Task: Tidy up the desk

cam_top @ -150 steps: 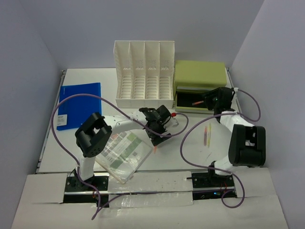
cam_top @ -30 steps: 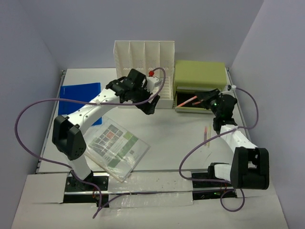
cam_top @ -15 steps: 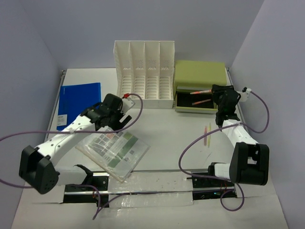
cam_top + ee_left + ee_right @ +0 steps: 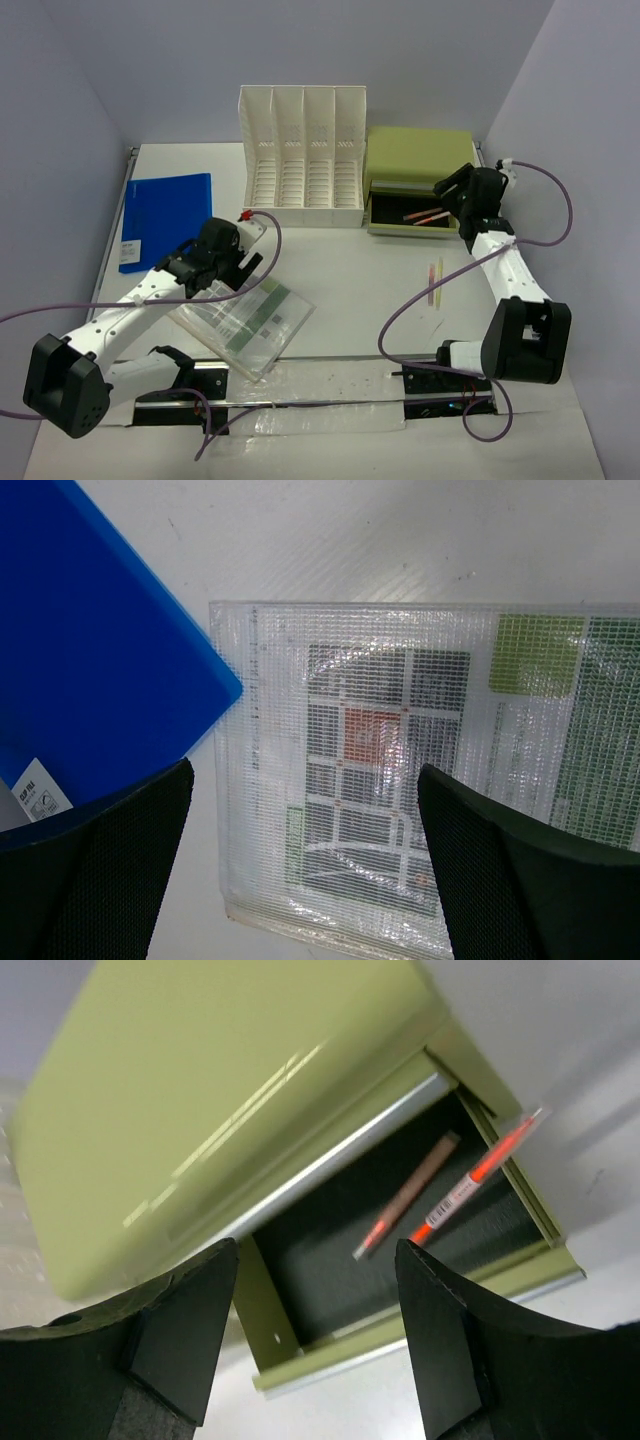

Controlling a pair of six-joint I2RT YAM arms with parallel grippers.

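At the near edge of the desk [image 4: 350, 262], which spans the whole floor of the scene, a clear mesh pouch [image 4: 250, 325] with printed sheets inside lies flat and askew, 1 corner reaching toward the arm bases. The left gripper [image 4: 302, 810] hangs low over the pouch's far left part, its 2 fingers [image 4: 110, 880] spread wide and grasping nothing; between them the wrist view shows the pouch's grid print and, at the left, a corner of the blue folder [image 4: 165, 215]. That folder lies flat by the desk's left rail, just beyond the pouch. To the right, 2 thin pens [image 4: 435, 282], 1 yellow and 1 pink, lie side by side on bare tabletop. Farther back on the right, the right gripper [image 4: 315, 1260] hovers over the open drawer [image 4: 408, 230], jaws apart and empty. Inside lie a brownish pen [image 4: 405, 1195] and an orange pen [image 4: 478, 1175] whose far end rests over the drawer's side wall. At the back stand the white file rack [image 4: 302, 150] and, just beside it, the green drawer box [image 4: 418, 158].
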